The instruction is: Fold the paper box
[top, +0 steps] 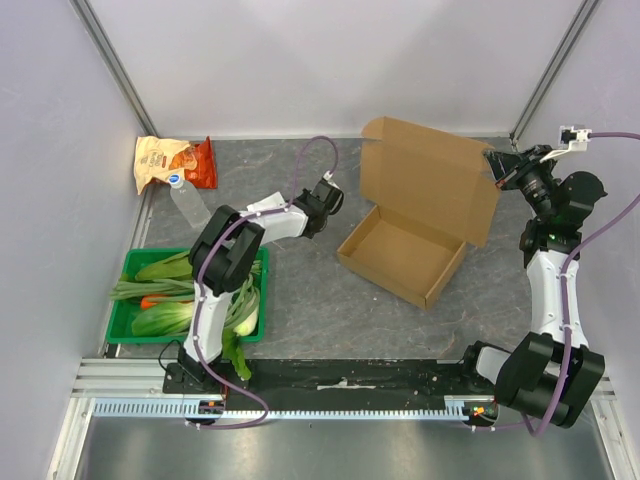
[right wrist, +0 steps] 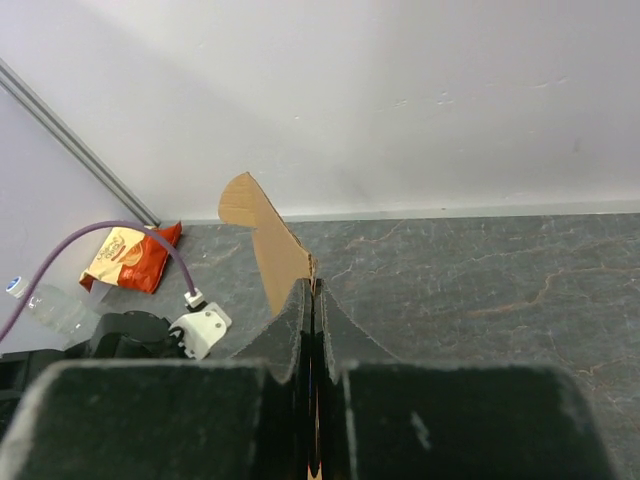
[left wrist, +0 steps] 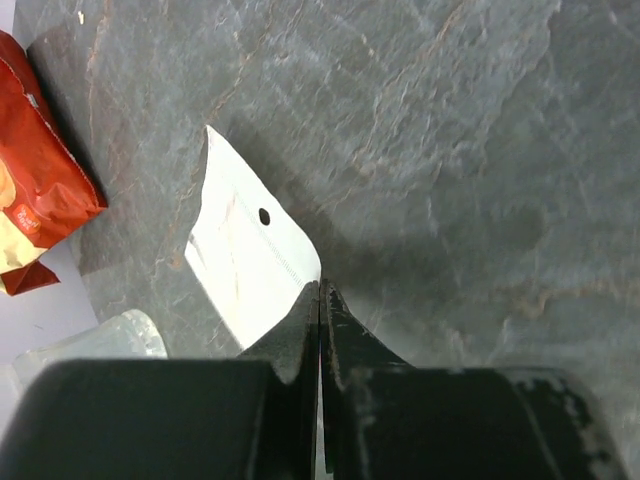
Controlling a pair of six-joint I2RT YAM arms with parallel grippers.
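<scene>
The paper box [top: 405, 255], plain brown cardboard, lies right of centre with its tray on the table and its lid [top: 430, 180] standing up behind it. My right gripper [top: 497, 170] is at the lid's right edge. In the right wrist view this gripper [right wrist: 314, 285] is shut with the cardboard flap [right wrist: 265, 235] running in between its fingers. My left gripper [top: 325, 195] hovers left of the box, apart from it. Seen from the left wrist, the gripper [left wrist: 320, 288] is shut on the corner of a small white paper card [left wrist: 245, 260] that casts a shadow on the table.
An orange-and-tan snack bag [top: 175, 163] lies in the far left corner with a clear plastic bottle [top: 190, 205] beside it. A green crate [top: 125, 325] of vegetables stands at the near left by the left arm's base. Walls close in on three sides.
</scene>
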